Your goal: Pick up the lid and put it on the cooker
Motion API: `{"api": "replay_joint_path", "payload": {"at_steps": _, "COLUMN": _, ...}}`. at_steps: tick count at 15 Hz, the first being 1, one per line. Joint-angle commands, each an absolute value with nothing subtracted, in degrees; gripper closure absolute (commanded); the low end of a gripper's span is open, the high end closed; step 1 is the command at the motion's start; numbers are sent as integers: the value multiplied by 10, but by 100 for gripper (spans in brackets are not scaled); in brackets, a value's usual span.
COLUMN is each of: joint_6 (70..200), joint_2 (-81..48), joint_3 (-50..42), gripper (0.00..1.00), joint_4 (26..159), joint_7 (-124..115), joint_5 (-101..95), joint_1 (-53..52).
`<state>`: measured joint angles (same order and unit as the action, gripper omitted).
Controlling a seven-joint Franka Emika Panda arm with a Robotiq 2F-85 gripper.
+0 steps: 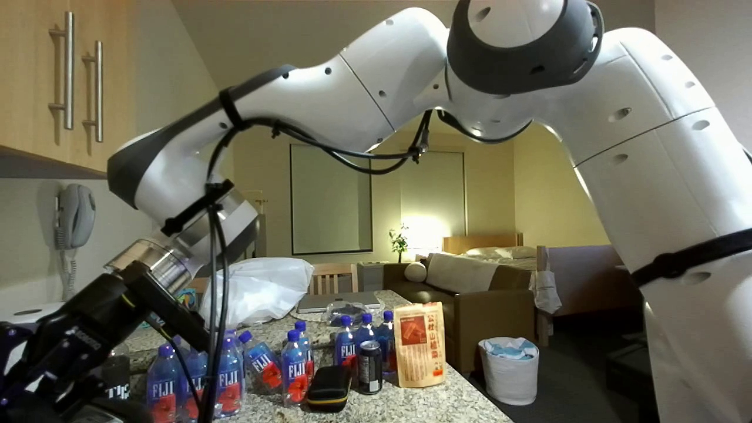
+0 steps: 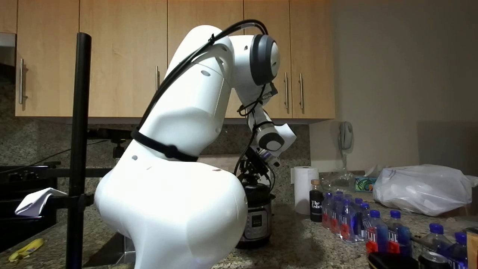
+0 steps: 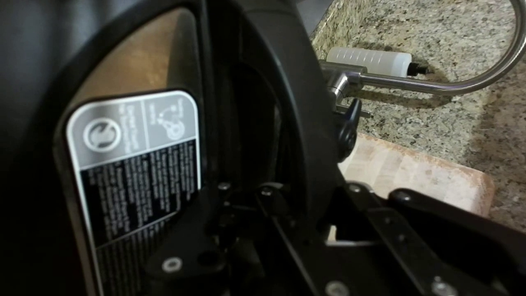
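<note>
The lid is located at the top of the cooker; from here it shows as a black dome above the steel body, close to level. Progress: lift and transfer may be judged complete. Seating is not confirmed: the joint at the rim is dark, and the arm covers its left part in an exterior view. The hand is at the lid; in the wrist view it overlaps the handle, black on black, so I cannot say whether it clamps the handle or is free of it. Remaining, as a judgement: verify that the lid sits flat, ensure the grip is released, then clear the arm upward. The cooker stands on the stone surface, forward of the rear edge; the paper-towel roll stands nearer that edge, to the right. Water bottles run on toward the right-hand end, well apart from the cooker. In an exterior view, a paper bag stands beside the free edge, with a can and a black case just inboard of it.
</note>
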<state>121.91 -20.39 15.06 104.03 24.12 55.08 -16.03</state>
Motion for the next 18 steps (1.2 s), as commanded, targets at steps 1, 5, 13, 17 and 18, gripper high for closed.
{"api": "replay_joint_path", "payload": {"at_steps": 1, "joint_6": 1210, "joint_2": -195, "joint_3": 150, "gripper": 94, "joint_4": 1026, "joint_7": 200, "joint_5": 527, "joint_1": -157}}
{"api": "replay_joint_path", "payload": {"at_steps": 5, "joint_6": 1210, "joint_2": -191, "joint_3": 151, "gripper": 61, "joint_4": 1023, "joint_7": 179, "joint_5": 509, "joint_1": -156}}
{"api": "replay_joint_path", "payload": {"at_steps": 13, "joint_6": 1215, "joint_2": -188, "joint_3": 148, "gripper": 9, "joint_4": 1005, "joint_7": 145, "joint_5": 471, "joint_1": -157}}
{"api": "replay_joint_path", "payload": {"at_steps": 17, "joint_6": 1227, "joint_2": -183, "joint_3": 143, "gripper": 0, "joint_4": 1001, "joint_7": 111, "joint_5": 441, "joint_1": -158}}
{"api": "replay_joint_path", "payload": {"at_steps": 18, "joint_6": 1229, "joint_2": -179, "joint_3": 142, "gripper": 0, "joint_4": 1002, "joint_7": 103, "joint_5": 435, "joint_1": -157}}
